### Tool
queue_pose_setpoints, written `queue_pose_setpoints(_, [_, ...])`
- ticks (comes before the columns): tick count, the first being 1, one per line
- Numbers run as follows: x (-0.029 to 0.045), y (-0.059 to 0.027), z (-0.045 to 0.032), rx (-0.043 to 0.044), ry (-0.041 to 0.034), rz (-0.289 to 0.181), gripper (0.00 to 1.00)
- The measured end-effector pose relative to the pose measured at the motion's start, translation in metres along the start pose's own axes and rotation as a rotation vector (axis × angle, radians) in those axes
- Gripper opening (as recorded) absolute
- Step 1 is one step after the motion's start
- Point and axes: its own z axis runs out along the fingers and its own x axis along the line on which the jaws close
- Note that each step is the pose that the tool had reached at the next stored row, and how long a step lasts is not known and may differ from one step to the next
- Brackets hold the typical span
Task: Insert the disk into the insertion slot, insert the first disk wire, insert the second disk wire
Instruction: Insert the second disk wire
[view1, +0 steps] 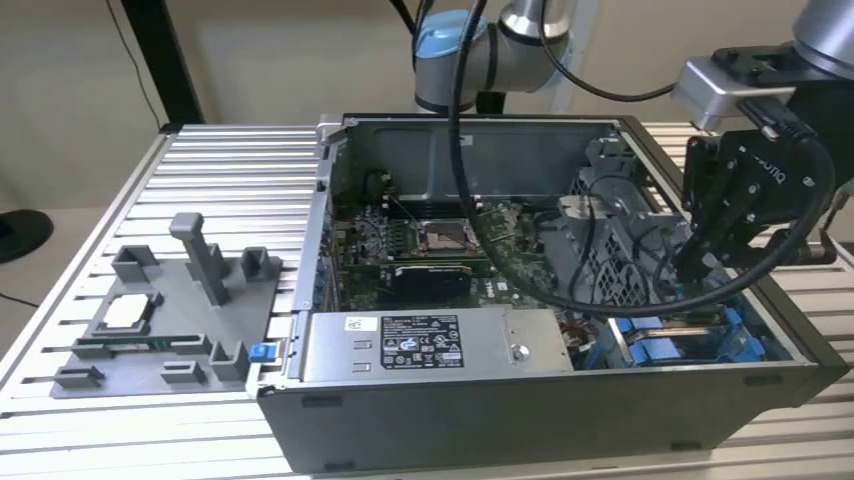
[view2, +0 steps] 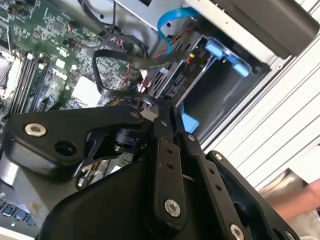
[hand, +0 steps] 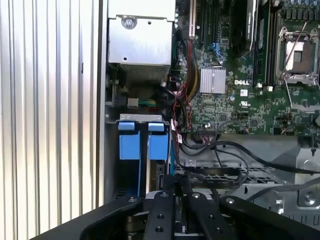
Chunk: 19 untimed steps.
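1. Black two-fingered gripper (hand: 179, 180), nearest in both wrist views, has its fingers drawn almost together, pinching the end of a black flat wire (view2: 122, 53).
2. At the exterior view's left, a grey plastic fixture tray (view1: 147, 330) rests on the ribbed aluminium table (view1: 227, 170).
3. In the centre stands the open grey computer case (view1: 534, 425), with a silver labelled power-supply box (view1: 427, 345) inside.
4. Rightward, the silver-grey disk (hand: 158, 162) in its blue frame sits in the grey insertion slot (view1: 667, 350), with the gripper just beside it.

A grey holder (view1: 200, 330) stands on the slatted table (view1: 227, 165).
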Motion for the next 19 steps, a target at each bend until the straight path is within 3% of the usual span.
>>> queue_pose_setpoints(3, [0.0001,0.0054,0.0001,0.0007,-0.0013,0.000,0.00])
queue_pose_setpoints(19, [0.0022,0.0048,0.0058,0.0022,-0.0014,0.000,0.00])
